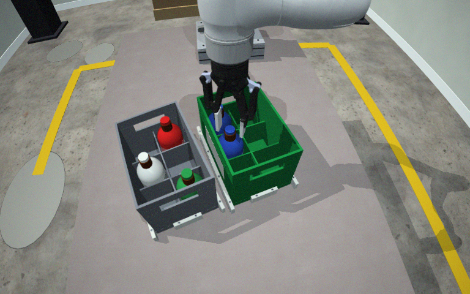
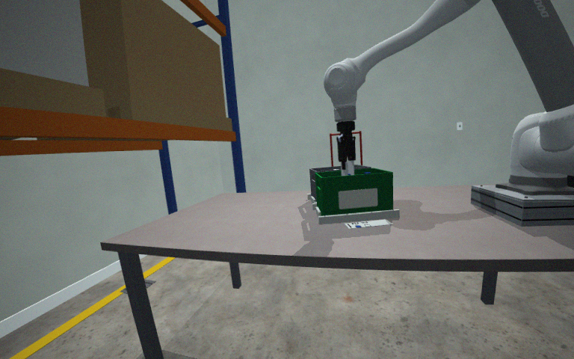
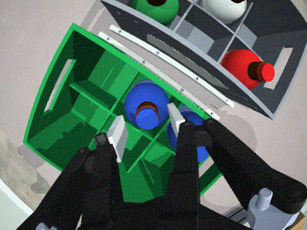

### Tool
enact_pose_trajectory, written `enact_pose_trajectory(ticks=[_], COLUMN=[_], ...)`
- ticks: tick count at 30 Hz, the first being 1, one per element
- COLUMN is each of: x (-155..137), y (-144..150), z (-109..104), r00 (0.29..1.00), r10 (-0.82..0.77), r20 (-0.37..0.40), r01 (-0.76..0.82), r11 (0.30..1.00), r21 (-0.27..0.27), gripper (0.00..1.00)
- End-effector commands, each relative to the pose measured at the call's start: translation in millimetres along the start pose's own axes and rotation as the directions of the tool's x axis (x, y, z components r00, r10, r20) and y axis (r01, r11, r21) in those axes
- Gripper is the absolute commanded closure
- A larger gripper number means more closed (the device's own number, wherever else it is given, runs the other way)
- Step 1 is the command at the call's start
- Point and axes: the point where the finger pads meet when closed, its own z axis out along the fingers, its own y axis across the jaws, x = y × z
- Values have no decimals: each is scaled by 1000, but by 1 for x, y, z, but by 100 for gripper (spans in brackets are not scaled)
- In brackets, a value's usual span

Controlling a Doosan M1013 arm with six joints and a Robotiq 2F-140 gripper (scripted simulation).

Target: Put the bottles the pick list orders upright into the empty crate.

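Observation:
A blue-capped bottle (image 1: 231, 148) (image 3: 139, 98) stands upright in the middle compartment of the green crate (image 1: 242, 190) (image 2: 326, 197) (image 3: 73, 28), in the row beside the grey crate (image 1: 186, 212) (image 3: 144, 24). A second blue bottle (image 1: 225, 121) (image 3: 202, 152) stands behind it, partly hidden by a finger. My gripper (image 1: 230, 124) (image 3: 147, 119) is open, its fingertips apart on either side of the first bottle's cap. The grey crate holds a red bottle (image 1: 169, 136) (image 3: 240, 67), a white bottle (image 1: 150, 171) (image 3: 223, 11) and a green bottle (image 1: 191, 184) (image 3: 155, 11).
The pick list (image 2: 378, 224) lies beside the green crate, with a blue patch showing; its text is too small to read. White rails (image 1: 264, 193) (image 2: 359, 216) edge the crates, which stand close together. Walls and dividers of the green crate surround the fingers.

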Motion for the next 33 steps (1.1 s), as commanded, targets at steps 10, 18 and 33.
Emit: enact_pose_trajectory(ticks=[10, 18, 33], x=[0, 0, 0], y=[0, 0, 0], z=[-29, -51, -72], r00=[1000, 1000, 1000], r10=[0, 0, 0], r20=[0, 0, 0], r01=[0, 0, 0], r11=[1000, 1000, 1000], r21=[0, 0, 0], gripper=[62, 62, 62])
